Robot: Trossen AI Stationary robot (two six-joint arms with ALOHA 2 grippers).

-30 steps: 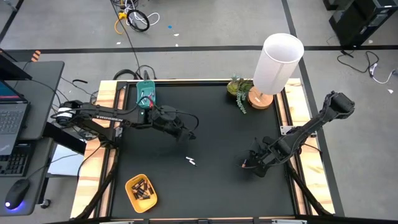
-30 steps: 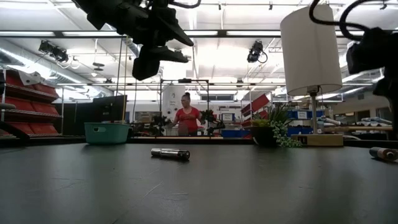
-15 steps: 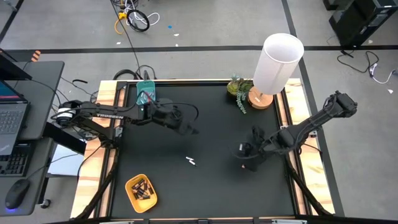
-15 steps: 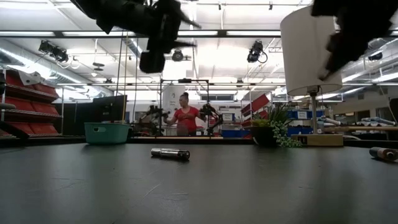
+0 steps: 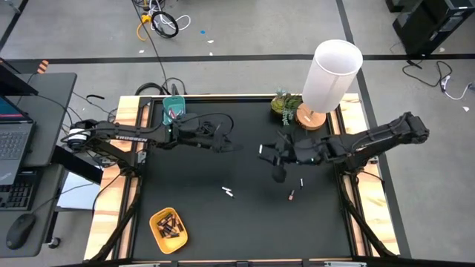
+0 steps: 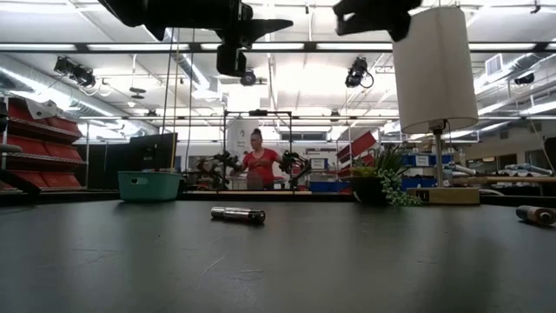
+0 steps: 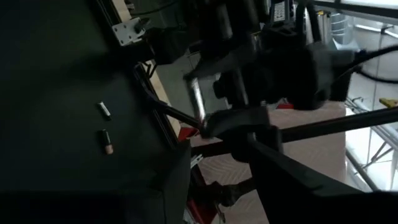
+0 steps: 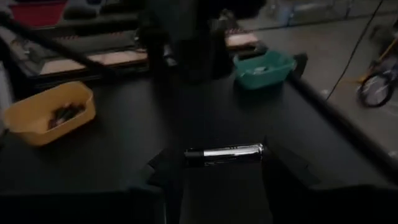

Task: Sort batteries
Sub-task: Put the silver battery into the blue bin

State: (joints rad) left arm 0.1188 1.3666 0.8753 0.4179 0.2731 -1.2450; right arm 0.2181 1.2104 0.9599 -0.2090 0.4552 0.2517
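My right gripper [image 5: 272,153] hangs above the table's middle, shut on a pale silvery battery [image 8: 224,152]. My left gripper [image 5: 225,145] hovers just to its left, open and holding nothing. On the table lie one pale battery [image 5: 228,192], another pale one [image 5: 301,181] and a dark one with a reddish end [image 5: 292,196]. The yellow oval tray [image 5: 157,219] near the front left holds several dark batteries. The teal tray [image 5: 174,113] sits at the far left edge. My right gripper pinches the silvery battery between its two fingers [image 8: 283,168]. The battery lies crosswise to the fingers and spans the gap between them. It is lifted clear of the table and roughly level.
A white lamp [image 5: 330,74] on a wooden base and a small plant [image 5: 285,106] stand at the far right corner. A wooden frame [image 5: 125,185] borders the black mat. A person in red [image 6: 259,167] stands far behind the table.
My right gripper has risen from the mat near the dark battery at the right and travelled toward the table's left and far side, carrying the silvery battery clear. My left gripper has drifted a little toward the far edge.
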